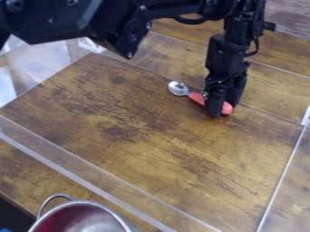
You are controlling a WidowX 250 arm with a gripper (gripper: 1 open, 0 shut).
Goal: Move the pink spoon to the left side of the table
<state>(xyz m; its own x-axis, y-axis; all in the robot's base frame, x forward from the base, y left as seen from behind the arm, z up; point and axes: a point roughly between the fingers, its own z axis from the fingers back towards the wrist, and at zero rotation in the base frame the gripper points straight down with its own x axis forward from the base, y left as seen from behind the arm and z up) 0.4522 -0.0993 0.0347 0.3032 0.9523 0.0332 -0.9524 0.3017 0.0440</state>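
Camera view: the pink spoon [201, 98] lies on the table [109, 118] toward two o'clock, its long axis running ten to four o'clock. Directly above, the gripper [219, 102] straddles the handle; whether its jaws pinch it, I cannot tell. No writing is legible.

pink spoon [194, 95] | lying flat on bench [109, 118], right of centre | silver bowl pointing left | red handle partly hidden

Pink spoon [198, 97] handle mostly behind gripper [223, 102]
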